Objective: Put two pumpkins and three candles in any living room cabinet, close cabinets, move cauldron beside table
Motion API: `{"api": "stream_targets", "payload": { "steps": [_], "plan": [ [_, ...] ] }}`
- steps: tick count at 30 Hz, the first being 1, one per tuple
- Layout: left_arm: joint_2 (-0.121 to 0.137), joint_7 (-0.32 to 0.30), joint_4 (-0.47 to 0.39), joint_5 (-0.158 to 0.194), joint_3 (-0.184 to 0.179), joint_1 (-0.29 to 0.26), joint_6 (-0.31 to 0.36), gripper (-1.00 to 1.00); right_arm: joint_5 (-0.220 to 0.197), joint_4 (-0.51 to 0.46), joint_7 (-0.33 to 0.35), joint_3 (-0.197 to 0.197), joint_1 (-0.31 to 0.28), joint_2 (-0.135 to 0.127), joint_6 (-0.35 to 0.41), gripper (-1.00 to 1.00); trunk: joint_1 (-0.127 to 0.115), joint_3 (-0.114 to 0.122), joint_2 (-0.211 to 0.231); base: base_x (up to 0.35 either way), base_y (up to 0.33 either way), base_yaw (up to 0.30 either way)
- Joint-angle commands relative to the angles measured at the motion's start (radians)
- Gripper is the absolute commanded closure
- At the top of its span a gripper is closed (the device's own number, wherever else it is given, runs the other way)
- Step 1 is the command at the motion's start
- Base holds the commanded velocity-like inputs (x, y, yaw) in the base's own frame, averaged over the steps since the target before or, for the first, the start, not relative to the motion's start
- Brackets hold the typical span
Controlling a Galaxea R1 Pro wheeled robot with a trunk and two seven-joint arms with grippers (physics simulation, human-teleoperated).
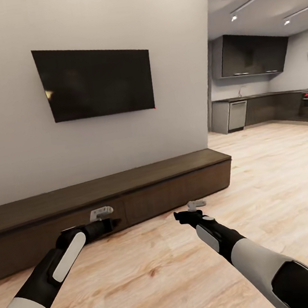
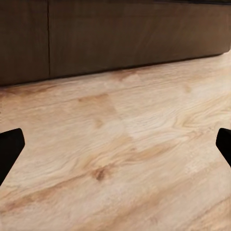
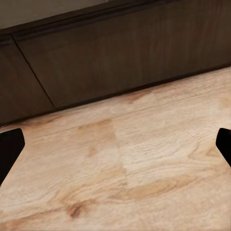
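Facing the cabinet along the wall, I hold my left pincer and right pincer low over the floor. Both are wide and hold nothing. All its drawers look shut. I see no pumpkins or candles. If I roll closer, my arms could bump its front.

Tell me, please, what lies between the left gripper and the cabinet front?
Nothing but bare wooden floor: the left wrist view shows it running from the open left gripper to the cabinet, whose drawer fronts look shut.
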Motion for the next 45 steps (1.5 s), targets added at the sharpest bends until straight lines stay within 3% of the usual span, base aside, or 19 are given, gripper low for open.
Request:
{"api": "stream_targets", "payload": {
  "steps": [1, 15, 32, 45],
  "plan": [
    [0.001, 0.01, 0.0, 0.011, -0.002, -0.001, 0.002, -1.0, -0.007, -0.003, -0.009, 0.008, -0.001, -0.001, 0.004, -1.0, 0.0, -0.001, 0.0, 0.203, -0.261, 0.262],
    [0.001, 0.01, 0.001, 0.016, -0.001, -0.001, 0.0, -1.0, -0.007, -0.003, -0.008, 0.009, -0.001, -0.002, 0.004, -1.0, 0.0, 0.007, 0.0, 0.249, -0.221, 0.255],
    [-0.001, 0.009, 0.001, 0.02, -0.001, -0.001, 0.002, -1.0, -0.005, -0.004, -0.008, 0.01, -0.001, -0.004, -0.001, -1.0, 0.0, 0.007, 0.0, 0.218, -0.19, 0.015],
    [0.001, 0.008, 0.001, 0.021, -0.001, -0.001, 0.002, -1.0, -0.004, -0.004, -0.007, 0.011, -0.001, -0.003, -0.017, -1.0, 0.0, 0.007, 0.0, 0.03, -0.039, 0.0]
  ]
}}
